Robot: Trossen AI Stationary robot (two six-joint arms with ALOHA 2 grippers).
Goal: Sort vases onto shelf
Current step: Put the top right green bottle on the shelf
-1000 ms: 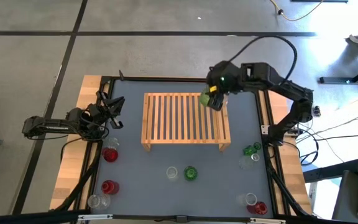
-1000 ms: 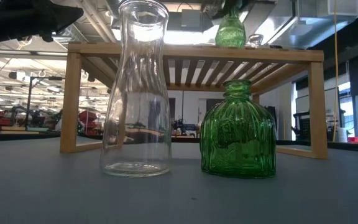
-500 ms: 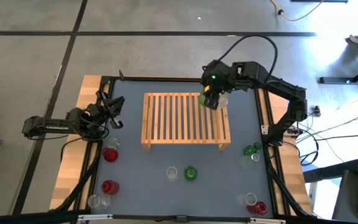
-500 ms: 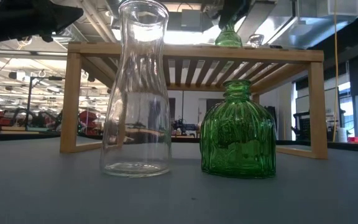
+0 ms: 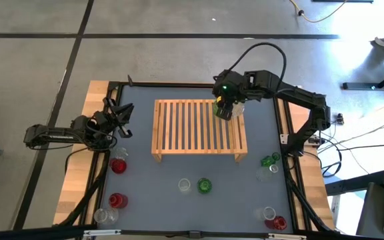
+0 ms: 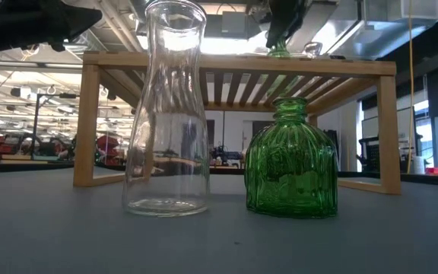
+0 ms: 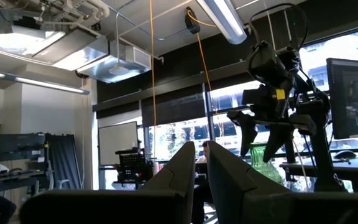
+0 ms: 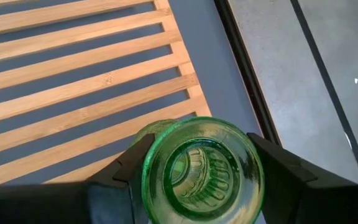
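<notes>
A green ribbed glass vase is clamped by the right gripper over the slatted light-wood shelf. Vase is seen empty. Left gripper is held nearly closed, holding nothing, at the worktop edge.

A grey-topped table carries the slatted wooden shelf at centre frame. Along the lower edge stand small vases (red, green and clear): a clear one beside a green one, red ones at left.
</notes>
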